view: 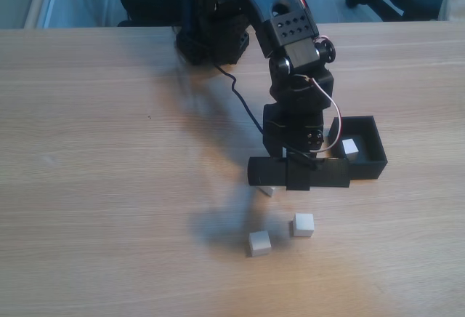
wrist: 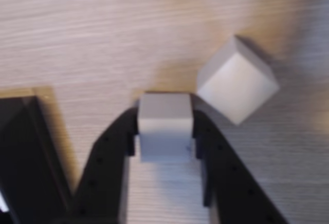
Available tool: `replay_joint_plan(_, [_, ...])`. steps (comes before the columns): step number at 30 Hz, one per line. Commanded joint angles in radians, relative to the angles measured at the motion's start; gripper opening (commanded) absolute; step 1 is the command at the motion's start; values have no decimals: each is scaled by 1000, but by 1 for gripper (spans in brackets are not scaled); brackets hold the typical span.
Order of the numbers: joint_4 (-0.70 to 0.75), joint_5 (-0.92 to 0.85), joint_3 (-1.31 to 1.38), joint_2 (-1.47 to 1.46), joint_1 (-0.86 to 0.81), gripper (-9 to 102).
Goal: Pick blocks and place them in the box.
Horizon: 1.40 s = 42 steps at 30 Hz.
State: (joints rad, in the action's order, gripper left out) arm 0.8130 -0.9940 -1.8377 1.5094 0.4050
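Two black fingers (wrist: 110,152) of the end effector (wrist: 164,147) are clamped on one white block (wrist: 164,126), flat faces squared to the pads, which should keep it from twisting. Just right of it in the wrist view, a second block (wrist: 237,80) sits turned on the counter (wrist: 77,34), its corner close to the held one. In the fixed view, two more blocks (view: 259,243) (view: 303,224) lie nearer. Farther right, the box (view: 372,158) holds one block (view: 350,147). No writing is readable.
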Motion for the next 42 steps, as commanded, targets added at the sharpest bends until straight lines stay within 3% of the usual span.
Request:
replay_joint_plan(1, [3,0,14,110,15,0])
replay_joint_plan(10, [141,20,123,295,181,1])
replay_joint_plan(21, [166,44,293,193,316,7])
replay_joint_plan(25, [167,29,293,175,302,18])
replay_joint_plan(30, [199,12,285,183,268,22])
replay_joint_plan(32, [225,17,284,196,245,15])
replay_joint_plan(42, [308,17,92,350,-28,3])
